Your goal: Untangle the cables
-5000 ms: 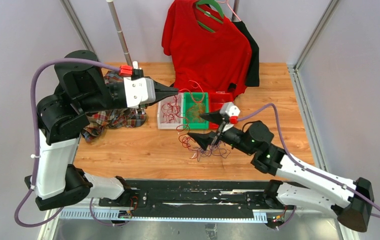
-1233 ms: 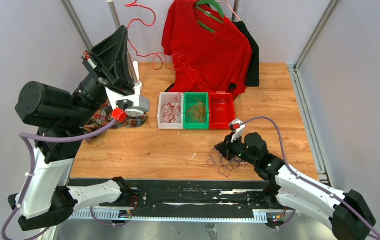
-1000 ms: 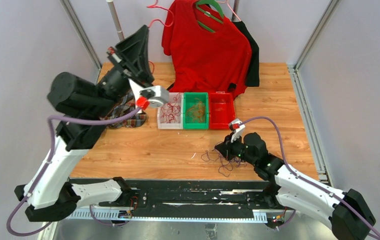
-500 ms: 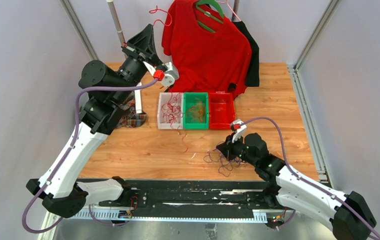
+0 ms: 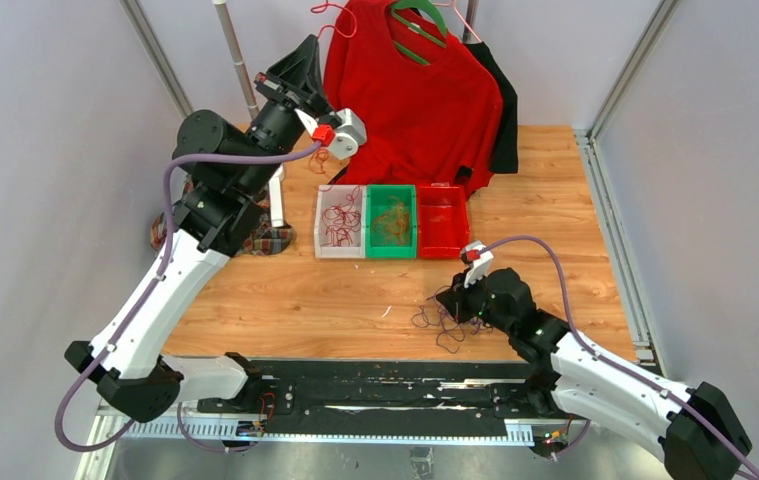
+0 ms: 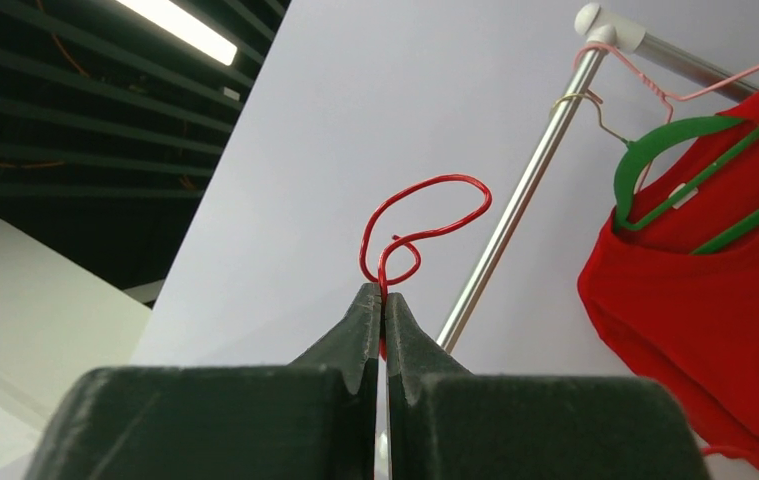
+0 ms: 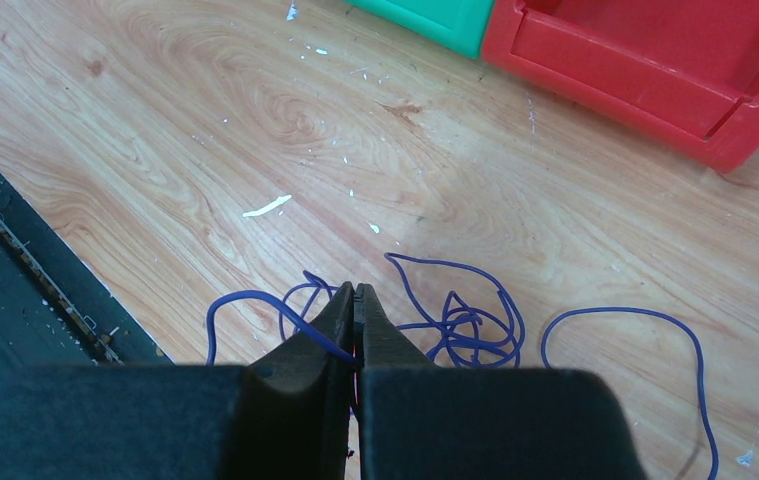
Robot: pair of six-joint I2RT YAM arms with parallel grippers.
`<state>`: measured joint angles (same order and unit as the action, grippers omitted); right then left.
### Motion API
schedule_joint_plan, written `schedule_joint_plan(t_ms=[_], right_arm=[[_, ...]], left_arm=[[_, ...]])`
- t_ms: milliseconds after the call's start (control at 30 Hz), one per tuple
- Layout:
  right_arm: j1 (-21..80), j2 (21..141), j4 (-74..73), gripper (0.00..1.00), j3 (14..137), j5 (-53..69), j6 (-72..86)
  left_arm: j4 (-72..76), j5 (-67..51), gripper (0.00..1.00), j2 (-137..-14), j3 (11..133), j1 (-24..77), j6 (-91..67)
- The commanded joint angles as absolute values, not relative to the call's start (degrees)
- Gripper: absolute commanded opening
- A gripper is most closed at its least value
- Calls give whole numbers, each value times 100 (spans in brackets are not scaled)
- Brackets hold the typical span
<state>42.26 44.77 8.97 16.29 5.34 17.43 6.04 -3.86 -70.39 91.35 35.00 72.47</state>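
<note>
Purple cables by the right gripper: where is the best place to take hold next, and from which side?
Likely the big open loop to the right of the dense knot: it is one strand alone, with bare wood inside and around it. It lies flat on the table, so come straight down from above with the jaws across the strand. Avoid the knot, where several strands cross.

Open wood tabletop (image 5: pixel 285 300) between bins (image 5: pixel 392 256) and purple cables (image 5: pixel 442 325); red shirt (image 5: pixel 415 90) behind.
</note>
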Motion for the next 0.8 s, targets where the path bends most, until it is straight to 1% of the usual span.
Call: schedule_joint_plan(t_ms=[0,200,433,767], right_arm=[[4291,4452,905,1,1564,396,1755],[4291,4448,918,1,1545,421,1783],[4291,4307,803,1,1496,416,1794],[4298,4122,633,1,1476,274,1774]], left_arm=[[1002,-270,1,-7206,9268,3453,7075],[1078,-330,1,-7348,8992,3122,6957],[1198,-425,1,-7522,9048,2662,6819],[1213,-928,1,-7616,9298,2595,6459]])
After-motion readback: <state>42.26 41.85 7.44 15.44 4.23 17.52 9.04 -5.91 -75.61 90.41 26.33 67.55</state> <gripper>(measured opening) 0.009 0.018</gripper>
